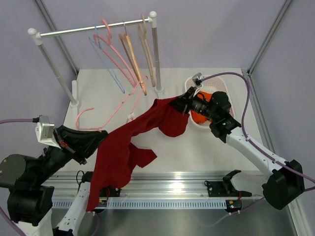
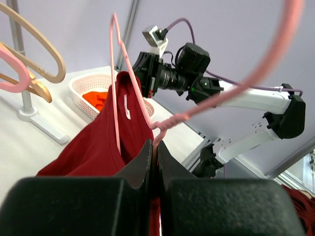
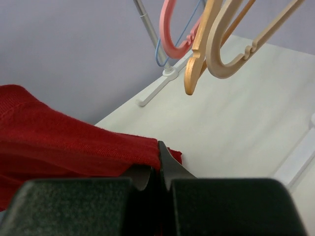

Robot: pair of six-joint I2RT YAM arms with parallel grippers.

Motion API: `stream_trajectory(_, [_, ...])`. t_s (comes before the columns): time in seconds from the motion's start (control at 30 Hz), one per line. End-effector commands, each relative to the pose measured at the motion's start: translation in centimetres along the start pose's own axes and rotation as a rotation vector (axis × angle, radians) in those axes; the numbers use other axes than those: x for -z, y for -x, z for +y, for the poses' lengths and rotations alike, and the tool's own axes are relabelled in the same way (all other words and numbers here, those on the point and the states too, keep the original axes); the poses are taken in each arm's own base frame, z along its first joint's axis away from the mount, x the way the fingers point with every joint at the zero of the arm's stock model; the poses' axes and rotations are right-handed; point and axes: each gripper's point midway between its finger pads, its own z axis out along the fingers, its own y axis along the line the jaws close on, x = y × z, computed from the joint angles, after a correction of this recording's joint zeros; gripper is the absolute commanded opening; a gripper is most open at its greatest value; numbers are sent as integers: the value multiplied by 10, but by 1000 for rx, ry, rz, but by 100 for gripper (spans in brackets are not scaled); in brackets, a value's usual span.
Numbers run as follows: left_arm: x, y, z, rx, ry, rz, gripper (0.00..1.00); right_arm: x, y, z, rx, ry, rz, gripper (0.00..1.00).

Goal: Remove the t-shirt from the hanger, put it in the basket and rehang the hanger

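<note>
T-shirt (image 1: 147, 125), red: runs near-left to far-right, left hand (image 2: 154, 147) pinching its hanger (image 2: 170, 120), right hand (image 3: 158, 150) pinching its far edge.

Left arm (image 1: 74, 142) reaches rightward from its base, high and nearly level. The left gripper (image 2: 154, 147) has its jaws pressed together, with the hanger (image 2: 170, 120) wire pinched between their tips. Right arm (image 1: 251, 147) stretches away and leftward from its base. The right gripper (image 3: 158, 155) has its jaws closed, with t-shirt (image 3: 49, 137) cloth clamped between them and spreading out to their left.
</note>
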Motion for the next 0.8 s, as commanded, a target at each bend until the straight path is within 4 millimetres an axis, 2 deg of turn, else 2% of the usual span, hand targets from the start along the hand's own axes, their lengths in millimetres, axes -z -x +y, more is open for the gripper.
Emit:
stream_trajectory(0.0, [19,48,-43,-118,-85,-181,0,0,-15,-27,-57,-65,0,0])
stream_trajectory(0.03, [21,52,-49,-131,-97,-195,0,0,-22,-30,-60,-81,16,0])
stream_trajectory(0.1, [23,59,-58,-139,-118,-199,0,-2,-39,-15,-26,-56,64,0])
stream_trajectory(0.13, [22,60,-57,-134,-118,-196,0,-3,-42,-1,-12,-26,72,0])
stream_trajectory(0.17, [17,58,-51,-118,-110,-184,0,-11,-55,32,16,47,106,0])
stream_trajectory(0.27, [11,58,-38,-102,-83,-214,0,-20,-79,85,57,135,183,0])
stream_trajectory(0.3, [5,55,-29,-83,-70,-222,0,-22,-88,120,52,216,199,0])
stream_trajectory(0.37, [2,56,-18,-72,-35,-250,0,-18,-88,157,17,319,198,0])
stream_trajectory(0.4, [-3,56,-9,-69,-19,-257,0,-15,-84,167,13,341,188,0])
stream_trajectory(0.47, [-5,60,-1,-79,15,-275,0,-12,-80,161,23,277,197,0])
stream_trajectory(0.5, [-6,64,-2,-90,20,-282,0,-7,-66,148,52,181,171,0])
stream_trajectory(0.6, [-3,68,5,-129,64,-301,0,8,-15,133,108,31,61,0])
stream_trajectory(0.63, [0,68,5,-138,71,-302,0,13,3,119,136,-62,15,0])
stream_trajectory(0.7, [0,60,12,-140,98,-283,0,31,39,116,160,-127,-55,0])
stream_trajectory(0.73, [2,51,18,-134,115,-277,0,38,56,106,189,-201,-101,0])
stream_trajectory(0.77, [3,43,25,-127,143,-261,0,48,84,108,201,-232,-149,0])
